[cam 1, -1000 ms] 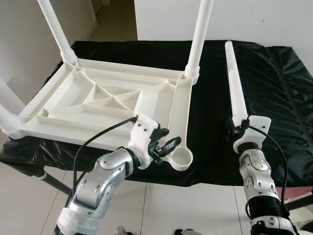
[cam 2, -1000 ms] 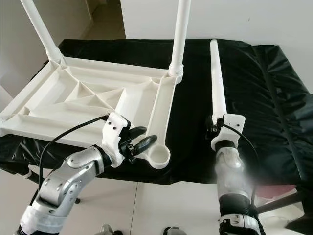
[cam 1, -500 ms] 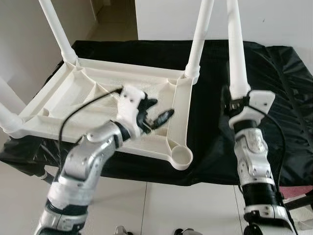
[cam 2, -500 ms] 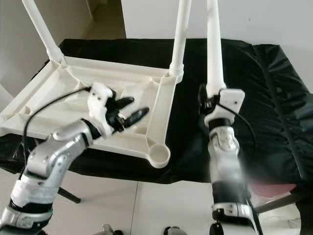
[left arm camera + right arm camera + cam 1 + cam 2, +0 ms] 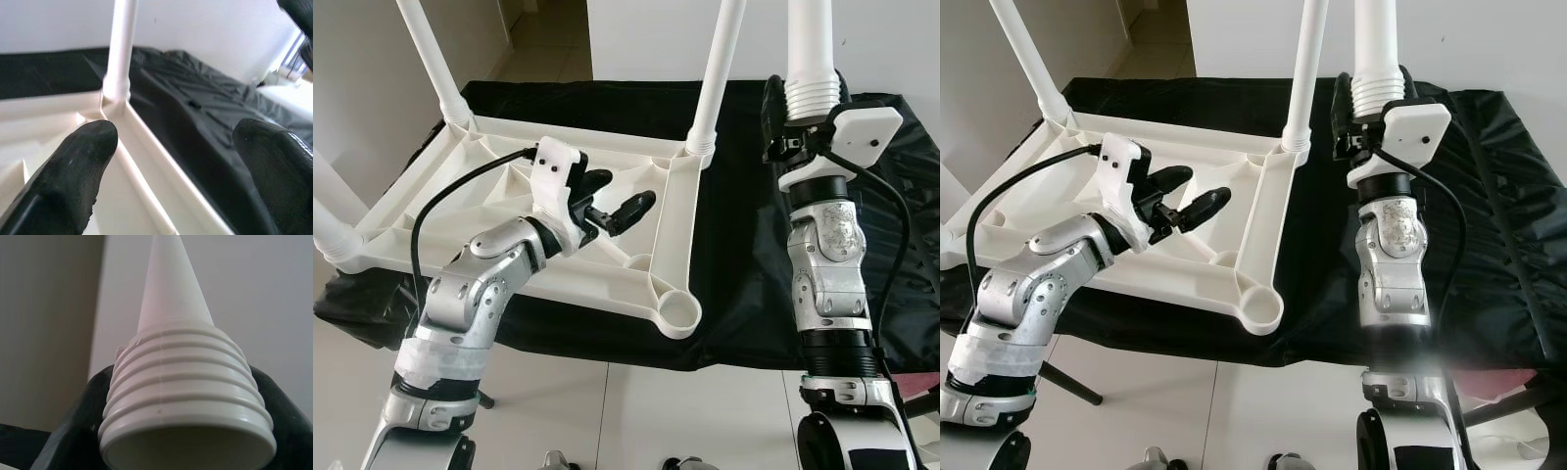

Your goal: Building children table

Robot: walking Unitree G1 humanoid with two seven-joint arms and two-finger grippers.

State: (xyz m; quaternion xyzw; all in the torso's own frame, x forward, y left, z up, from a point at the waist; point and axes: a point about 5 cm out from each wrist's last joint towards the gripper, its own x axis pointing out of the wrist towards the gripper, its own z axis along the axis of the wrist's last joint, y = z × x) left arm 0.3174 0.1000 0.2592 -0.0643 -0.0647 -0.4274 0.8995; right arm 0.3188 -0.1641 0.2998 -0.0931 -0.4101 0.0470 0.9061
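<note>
The white plastic tabletop (image 5: 524, 211) lay upside down across the left and centre of the frame, resting on a counter covered with black sheeting (image 5: 734, 255). Its ribbed underside faced up. Three legs already stood in its corner sockets: one at the upper left (image 5: 435, 64), one at the upper centre (image 5: 715, 78), and one at the far left edge (image 5: 328, 220). The corner socket (image 5: 675, 313) nearest the camera, at lower centre, was an open round ring with no leg in it.

The left end effector (image 5: 612, 201) hovered over the ribbed underside in the middle of the frame, its two black fingers (image 5: 73, 166) spread apart and holding nothing.

The right end effector (image 5: 798, 127) sat at the upper right of the frame, clamped on the loose fourth leg (image 5: 813, 39), which it held upright above the black sheeting. Its threaded, ridged end (image 5: 186, 396) sat between the fingers, and the shaft ran up out of the top of the frame.
</note>
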